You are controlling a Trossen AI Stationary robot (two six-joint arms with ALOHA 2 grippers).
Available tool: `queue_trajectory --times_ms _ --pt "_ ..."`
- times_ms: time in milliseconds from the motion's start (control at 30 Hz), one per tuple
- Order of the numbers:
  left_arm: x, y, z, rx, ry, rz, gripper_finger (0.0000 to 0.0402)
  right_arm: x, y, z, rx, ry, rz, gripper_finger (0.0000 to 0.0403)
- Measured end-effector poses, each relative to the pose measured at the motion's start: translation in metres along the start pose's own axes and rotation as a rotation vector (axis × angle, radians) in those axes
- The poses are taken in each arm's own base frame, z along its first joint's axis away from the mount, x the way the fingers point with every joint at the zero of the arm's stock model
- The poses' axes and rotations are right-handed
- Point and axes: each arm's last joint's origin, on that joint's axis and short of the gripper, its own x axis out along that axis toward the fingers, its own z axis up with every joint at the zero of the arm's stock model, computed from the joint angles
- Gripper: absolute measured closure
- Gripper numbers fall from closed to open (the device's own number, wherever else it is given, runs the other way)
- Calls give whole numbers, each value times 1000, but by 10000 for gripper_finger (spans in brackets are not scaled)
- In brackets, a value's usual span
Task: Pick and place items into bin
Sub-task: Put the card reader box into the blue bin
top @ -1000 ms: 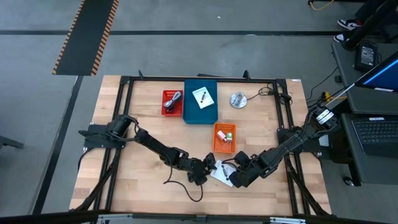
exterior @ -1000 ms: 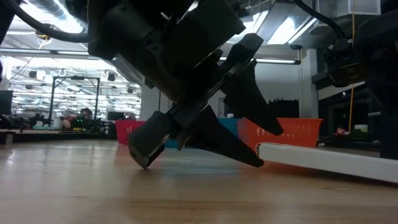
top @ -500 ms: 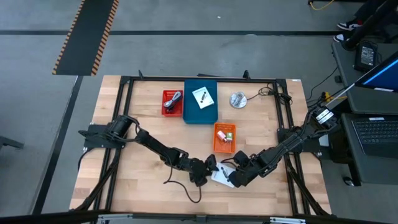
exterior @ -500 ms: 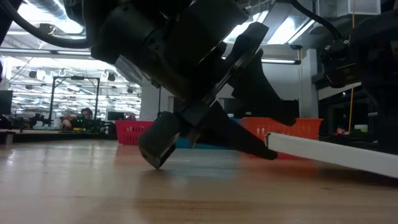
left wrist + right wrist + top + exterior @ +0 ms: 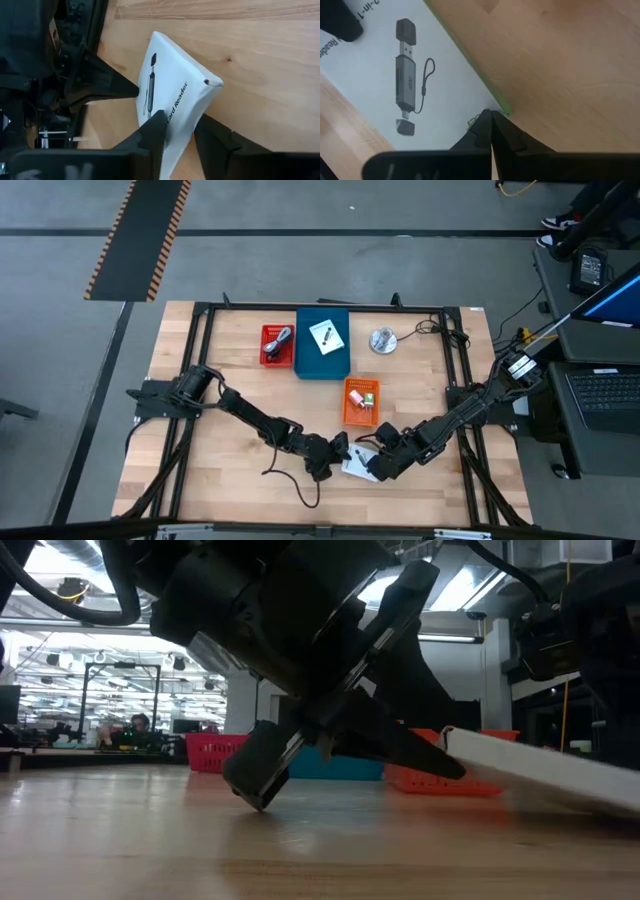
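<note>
Fingers of left gripper (image 5: 177,132) pinching white card (image 5: 172,97) w/ one edge lifted off worktop (image 5: 260,55) near front, right gripper (image 5: 491,122) fingers pressed together at card's edge, bins (image 5: 361,402) behind

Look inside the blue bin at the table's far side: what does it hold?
In the blue bin lies one white card reader box on its floor. Anything beneath that box is covered and cannot be seen.

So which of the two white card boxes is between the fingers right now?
The white box at the table's near edge, pinched by the left gripper; the other white box lies in the blue bin.
</note>
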Motion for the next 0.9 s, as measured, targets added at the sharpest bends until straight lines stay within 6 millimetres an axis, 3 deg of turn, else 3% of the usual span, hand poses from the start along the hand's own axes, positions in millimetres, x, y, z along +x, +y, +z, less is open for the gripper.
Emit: queue_trajectory --times_ms 267,600,900 --pt "-1 -2 5 9 29 23 375 -1 2 0 -2 -11 13 403" --pt "-8 -14 25 -10 136 101 377 -12 21 5 -115 -42 63 403" --pt "-16 -26 44 -55 191 157 377 -45 42 3 -212 -94 -36 403"
